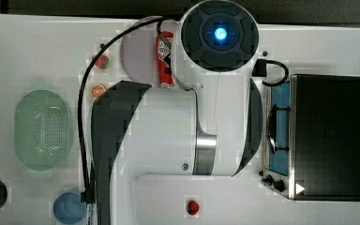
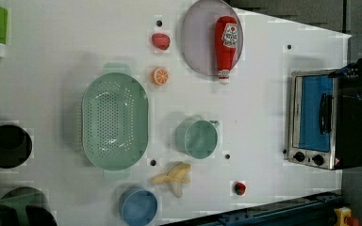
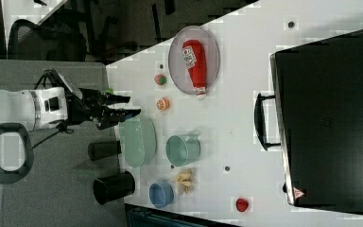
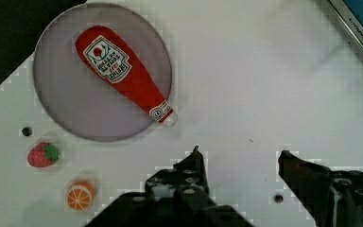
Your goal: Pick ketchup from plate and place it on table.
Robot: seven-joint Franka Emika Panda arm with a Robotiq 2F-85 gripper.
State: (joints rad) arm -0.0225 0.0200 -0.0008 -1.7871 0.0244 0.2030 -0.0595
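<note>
The red ketchup (image 4: 123, 78) bottle with its white label lies on its side on the pale lilac plate (image 4: 71, 99). Its tapered tip just overhangs the plate's rim above the white table (image 4: 264, 71). My gripper (image 4: 240, 152) is open with nothing between its fingers, held well above the table and apart from the bottle. In the left view the ketchup (image 2: 226, 47) rests along the right side of the plate (image 2: 195, 42). The right view has the gripper (image 3: 128, 106) high up and far from the ketchup (image 3: 194, 64). In the top view the arm covers part of the ketchup (image 1: 165, 58).
A strawberry (image 2: 160, 41) and an orange slice (image 2: 160, 76) lie beside the plate. On the table stand a green perforated basket (image 2: 115, 121), a teal cup (image 2: 196, 138), a blue bowl (image 2: 138, 206) and a banana (image 2: 173, 179). A toaster oven (image 2: 318, 120) stands at the left view's right.
</note>
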